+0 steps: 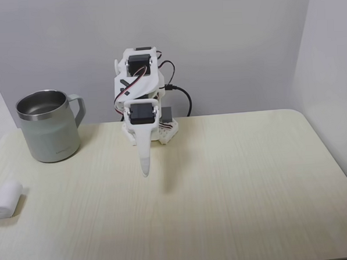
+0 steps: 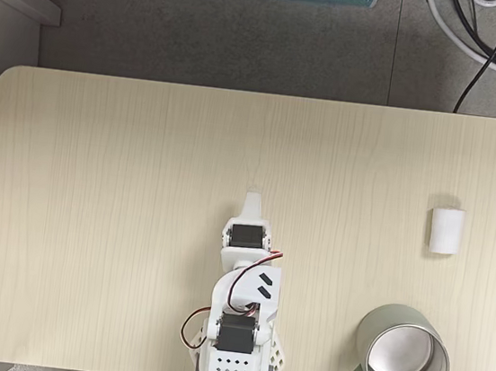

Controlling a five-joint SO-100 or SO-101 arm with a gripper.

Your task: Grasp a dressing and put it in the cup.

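Dressing (image 2: 446, 231) lies near the cup (image 2: 402, 355), well apart from the gripper (image 2: 252, 200), whose fingers look pressed together; it seems soft and light, so you should pinch its middle gently.

Both fixed views bright, evenly lit, diffuse light from above. Shadows soft and faint: a pale smear on the counter (image 1: 235, 191) just right of the pincer (image 1: 145, 169), a thin one beside the dressing (image 2: 446, 231). Mild glare on the cup (image 1: 48, 126) rim and steel inside. Focus sharp throughout, no motion blur. Straight edges, no visible distortion. Slight graininess on the wall.
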